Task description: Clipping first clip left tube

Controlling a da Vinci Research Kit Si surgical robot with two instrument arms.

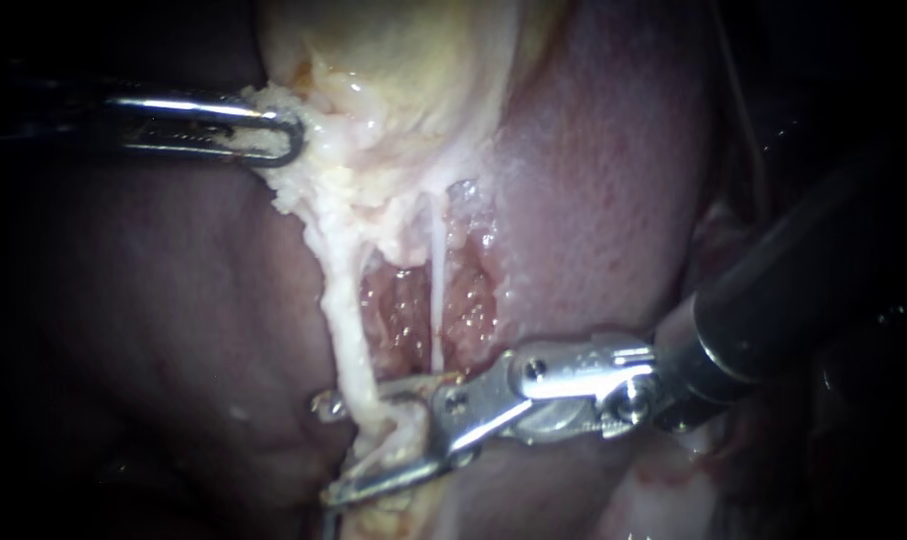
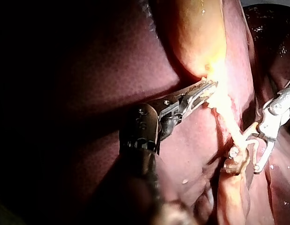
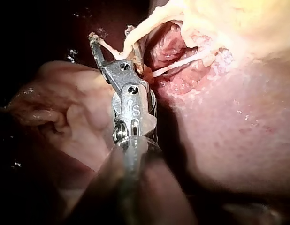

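The pale gallbladder (image 1: 403,60) hangs at the top, with liver (image 1: 613,180) on both sides. My left instrument (image 1: 278,135) comes in from the upper left, and its jaws are shut on the gallbladder's whitish lower edge, also seen in the left wrist view (image 2: 206,89). Two tubes run down from the gallbladder: a thicker left tube (image 1: 343,330) and a thin white right tube (image 1: 437,290). My right instrument (image 1: 325,450) reaches in from the right, its jaws open and straddling the left tube low down. The right wrist view shows the same instrument (image 3: 111,35) around that tube (image 3: 135,35).
Between the two tubes lies a raw reddish pocket of dissected tissue (image 1: 403,310). Dark liver surface (image 1: 173,320) fills the left side. The right instrument's dark shaft (image 1: 793,270) crosses the right of the view.
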